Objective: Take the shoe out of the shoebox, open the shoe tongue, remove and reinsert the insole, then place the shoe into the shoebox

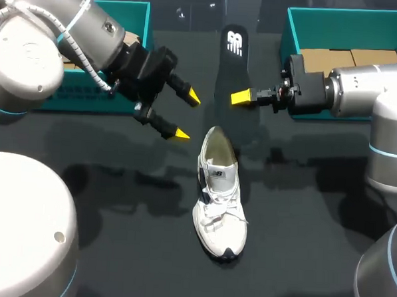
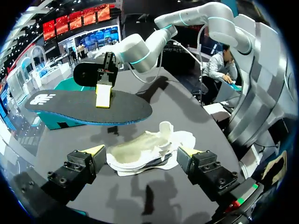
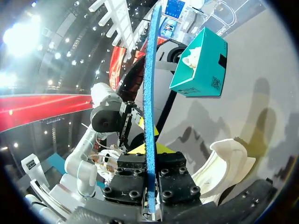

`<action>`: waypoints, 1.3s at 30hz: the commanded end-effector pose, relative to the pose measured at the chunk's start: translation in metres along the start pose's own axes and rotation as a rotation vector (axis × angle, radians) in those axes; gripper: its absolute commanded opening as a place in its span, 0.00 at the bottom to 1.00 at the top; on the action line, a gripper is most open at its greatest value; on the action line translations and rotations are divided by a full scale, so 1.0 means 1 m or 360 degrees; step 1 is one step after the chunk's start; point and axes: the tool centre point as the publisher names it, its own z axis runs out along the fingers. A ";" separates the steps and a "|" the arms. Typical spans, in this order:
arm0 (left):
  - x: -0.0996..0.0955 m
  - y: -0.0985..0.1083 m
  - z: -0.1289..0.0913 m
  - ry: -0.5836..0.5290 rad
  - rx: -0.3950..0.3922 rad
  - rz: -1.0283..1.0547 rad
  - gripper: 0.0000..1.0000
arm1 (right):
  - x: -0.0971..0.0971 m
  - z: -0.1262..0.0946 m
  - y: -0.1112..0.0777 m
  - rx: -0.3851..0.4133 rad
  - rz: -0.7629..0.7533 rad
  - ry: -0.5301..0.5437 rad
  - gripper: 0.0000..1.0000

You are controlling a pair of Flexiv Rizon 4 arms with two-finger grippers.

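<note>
Right pincer (image 1: 243, 96) clamps the insole (image 1: 230, 60), edge-on in its wrist view; head view shows just 1 yellow tip (image 1: 239, 96). Left pincer (image 1: 187, 114) gapes near the shoe (image 1: 220, 203).

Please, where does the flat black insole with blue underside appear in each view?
Head view: the flat black insole is beyond the white shoe, held by the right gripper.
Left wrist view: ahead of the open left gripper, above the shoe.
Right wrist view: edge-on, a blue strip in its own gripper.
Shared landmark: the white shoe.
</note>
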 end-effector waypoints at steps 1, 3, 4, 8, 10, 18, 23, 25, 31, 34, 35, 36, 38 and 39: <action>0.005 0.006 0.008 0.0004 -0.0179 -0.0175 1.00 | -0.004 0.003 0.000 -0.0011 -0.0041 0.0004 0.00; 0.009 0.013 0.013 -0.0012 -0.0245 -0.0213 1.00 | -0.006 0.002 0.000 -0.0022 -0.0084 0.0014 0.00; 0.010 0.015 0.014 -0.0017 -0.0264 -0.0226 1.00 | -0.007 0.002 0.000 -0.0029 -0.0103 0.0013 0.00; 0.011 0.031 0.023 -0.0037 -0.0277 -0.0234 1.00 | -0.014 0.003 0.002 -0.0039 -0.0127 0.0019 0.00; 0.009 0.041 0.029 -0.0069 -0.0324 -0.0209 1.00 | -0.018 0.006 0.004 -0.0037 -0.0125 0.0030 0.00; -0.006 0.070 0.045 -0.0098 -0.0282 -0.0172 1.00 | -0.032 0.015 0.005 -0.0008 -0.0094 0.0111 0.00; -0.006 0.070 0.045 -0.0098 -0.0282 -0.0172 1.00 | -0.032 0.015 0.005 -0.0008 -0.0094 0.0111 0.00; -0.006 0.070 0.045 -0.0098 -0.0282 -0.0172 1.00 | -0.032 0.015 0.005 -0.0008 -0.0094 0.0111 0.00; -0.006 0.070 0.045 -0.0098 -0.0282 -0.0172 1.00 | -0.032 0.015 0.005 -0.0008 -0.0094 0.0111 0.00; -0.011 0.074 0.051 -0.0118 -0.0332 -0.0156 1.00 | -0.042 0.025 0.003 -0.0038 -0.0147 0.0152 0.00; -0.013 0.076 0.053 -0.0109 -0.0335 -0.0155 1.00 | -0.045 0.029 0.003 -0.0048 -0.0161 0.0151 0.00; -0.016 0.078 0.055 -0.0108 -0.0365 -0.0141 1.00 | -0.047 0.032 0.004 -0.0056 -0.0163 0.0184 0.00; -0.021 0.083 0.060 -0.0101 -0.0405 -0.0147 1.00 | -0.053 0.037 0.006 -0.0073 -0.0180 0.0170 0.00; -0.024 0.085 0.062 -0.0095 -0.0428 -0.0146 1.00 | -0.054 0.038 0.006 -0.0077 -0.0191 0.0197 0.00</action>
